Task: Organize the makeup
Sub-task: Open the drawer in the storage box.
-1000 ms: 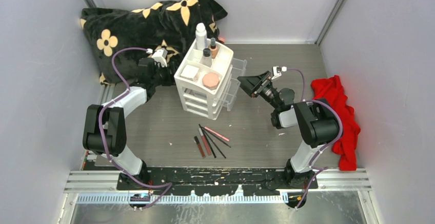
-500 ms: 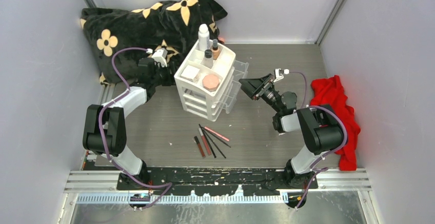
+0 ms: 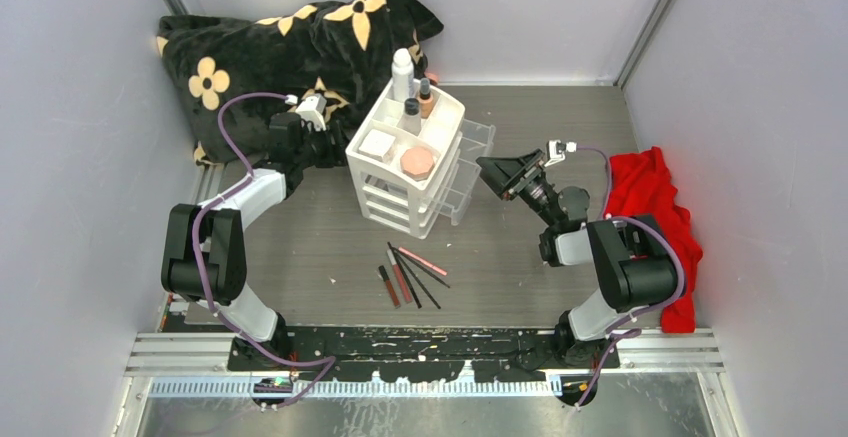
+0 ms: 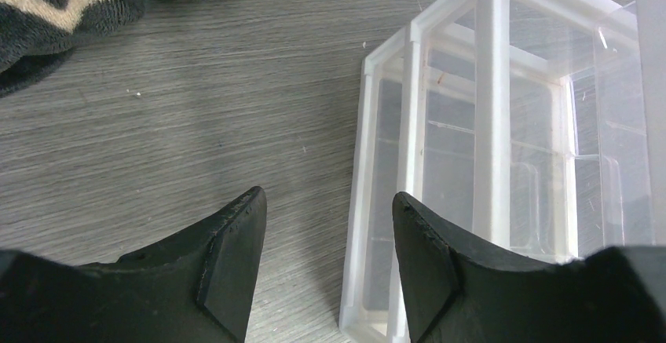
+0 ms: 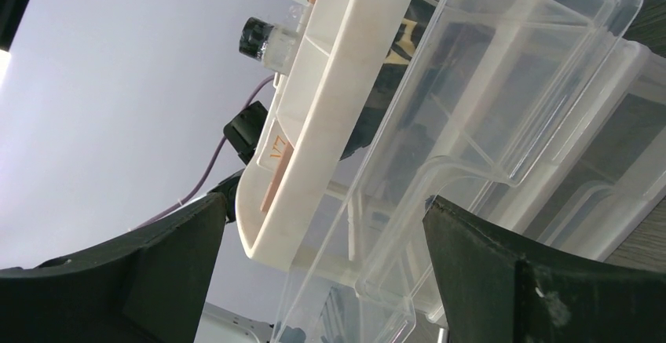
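Lying nearest the arm bases on the grey surface (image 3: 300, 247), the red and pink tubes (image 3: 399, 279) and the thin black pencils (image 3: 420, 282) form a loose fan. Some cross one another, and all are well apart from both arms' tips.

A little farther back, at the right edge, a red cloth (image 3: 655, 207) is bunched beside the right arm.

Beyond the fan stands the white drawer unit (image 3: 395, 197), its clear drawers (image 3: 468, 162) slid out toward the right. The right gripper (image 3: 497, 170) points at those drawers from just beside them. It is released, spread wide and grasping nothing. In the right wrist view the clear drawer fronts fill the space past its fingers (image 5: 157, 264).

The left gripper (image 3: 337, 149) sits low at the unit's left side, also released. In the left wrist view the unit's lower corner post appears in the gap, close to one finger, while the other finger (image 4: 232, 264) is over bare surface.

The unit's top tray holds the pink octagonal compact (image 3: 415, 162) and the white square box (image 3: 377, 144) in its nearer compartments. Behind them, upright, are a small dark-capped bottle (image 3: 411, 115), the tan dark-capped bottle (image 3: 425, 99) and the white bottle (image 3: 403, 75).

Farthest back, a black blanket (image 3: 280, 42) with cream flowers fills the left corner.
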Robot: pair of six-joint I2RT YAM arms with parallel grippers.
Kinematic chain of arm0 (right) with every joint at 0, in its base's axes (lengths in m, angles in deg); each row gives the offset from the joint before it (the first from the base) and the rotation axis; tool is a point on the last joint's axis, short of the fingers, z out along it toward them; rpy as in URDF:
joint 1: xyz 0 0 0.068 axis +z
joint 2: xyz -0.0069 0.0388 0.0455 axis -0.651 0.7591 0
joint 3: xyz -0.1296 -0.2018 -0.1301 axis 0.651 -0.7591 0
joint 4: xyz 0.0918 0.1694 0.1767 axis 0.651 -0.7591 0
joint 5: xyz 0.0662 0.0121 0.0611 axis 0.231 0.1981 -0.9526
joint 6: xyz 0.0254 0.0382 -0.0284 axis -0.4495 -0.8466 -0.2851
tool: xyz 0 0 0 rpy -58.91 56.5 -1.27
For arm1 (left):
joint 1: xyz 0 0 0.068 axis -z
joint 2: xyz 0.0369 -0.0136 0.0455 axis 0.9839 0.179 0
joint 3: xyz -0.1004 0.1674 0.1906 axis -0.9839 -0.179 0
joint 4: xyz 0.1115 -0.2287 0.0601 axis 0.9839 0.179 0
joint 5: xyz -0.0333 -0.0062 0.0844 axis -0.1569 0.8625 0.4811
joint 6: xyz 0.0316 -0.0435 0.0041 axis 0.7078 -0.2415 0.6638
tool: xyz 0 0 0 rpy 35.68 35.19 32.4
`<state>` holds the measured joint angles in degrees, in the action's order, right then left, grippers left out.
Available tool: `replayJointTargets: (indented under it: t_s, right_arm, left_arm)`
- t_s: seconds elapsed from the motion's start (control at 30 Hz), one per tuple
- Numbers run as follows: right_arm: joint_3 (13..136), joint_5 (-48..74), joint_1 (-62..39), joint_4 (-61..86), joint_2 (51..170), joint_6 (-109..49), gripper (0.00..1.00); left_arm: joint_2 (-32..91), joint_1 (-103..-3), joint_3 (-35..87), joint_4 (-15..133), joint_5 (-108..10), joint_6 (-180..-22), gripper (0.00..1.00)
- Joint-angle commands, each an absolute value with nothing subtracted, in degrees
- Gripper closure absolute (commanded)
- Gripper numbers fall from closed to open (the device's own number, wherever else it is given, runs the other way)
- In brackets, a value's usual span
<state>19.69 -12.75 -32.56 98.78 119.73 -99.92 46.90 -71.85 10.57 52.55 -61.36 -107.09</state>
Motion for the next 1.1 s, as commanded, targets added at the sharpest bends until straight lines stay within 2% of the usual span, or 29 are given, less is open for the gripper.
replayJointTargets:
  t_s: [0.0,0.43,1.07]
  right_arm:
    - [18.96,-12.78,-33.54,109.88,116.62,-99.84,0.0]
    - [19.41,-16.89,-34.55,109.8,118.68,-100.34,0.0]
    - [19.32,-19.09,-34.64,109.34,127.94,-97.24,0.0]
  left_arm:
    - [45.73,-71.7,11.16,50.67,-61.75,-106.42,0.4]
    - [45.73,-71.67,11.58,50.89,-61.8,-106.42,0.39]
    - [45.55,-71.64,11.78,51.33,-61.36,-106.12,0.39]
